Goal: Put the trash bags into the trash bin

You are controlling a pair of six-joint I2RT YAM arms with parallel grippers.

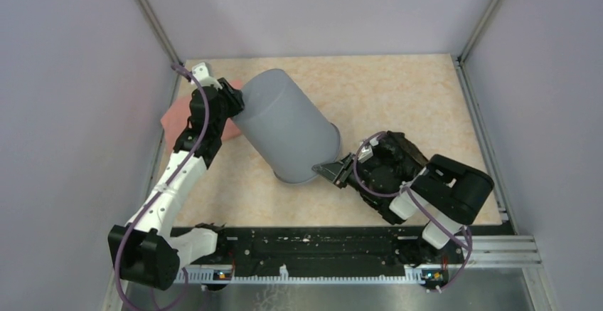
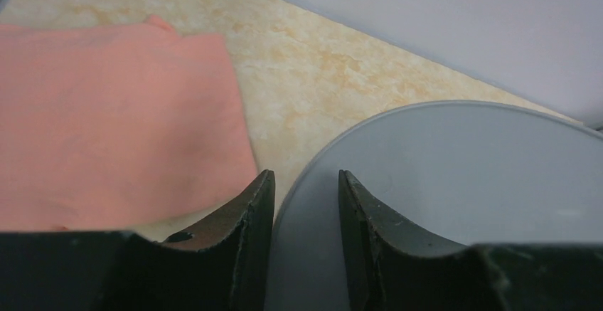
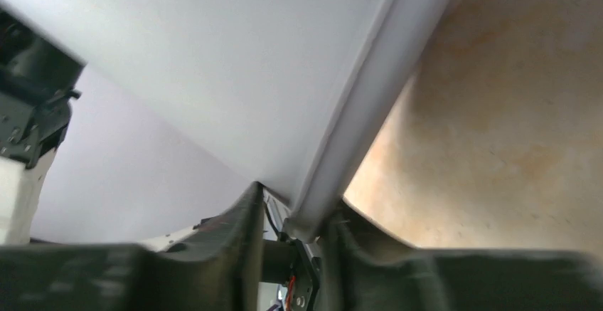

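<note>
The grey trash bin [image 1: 284, 129] lies tilted on its side, base to the far left, open mouth to the near right. My left gripper [image 1: 233, 103] is at the base. In the left wrist view its fingers [image 2: 256, 218] stand narrowly apart astride the edge of the base [image 2: 441, 176], not closed on it. My right gripper [image 1: 328, 171] is shut on the bin's rim [image 3: 355, 133], which runs between its fingers. A black crinkled trash bag [image 1: 397, 149] lies bunched against the right wrist, outside the bin.
A salmon-pink folded cloth [image 1: 173, 117] lies at the far left under the left arm; it also shows in the left wrist view [image 2: 107, 126]. Grey walls enclose the beige table [image 1: 398, 90] on three sides. A black rail [image 1: 320, 243] runs along the near edge.
</note>
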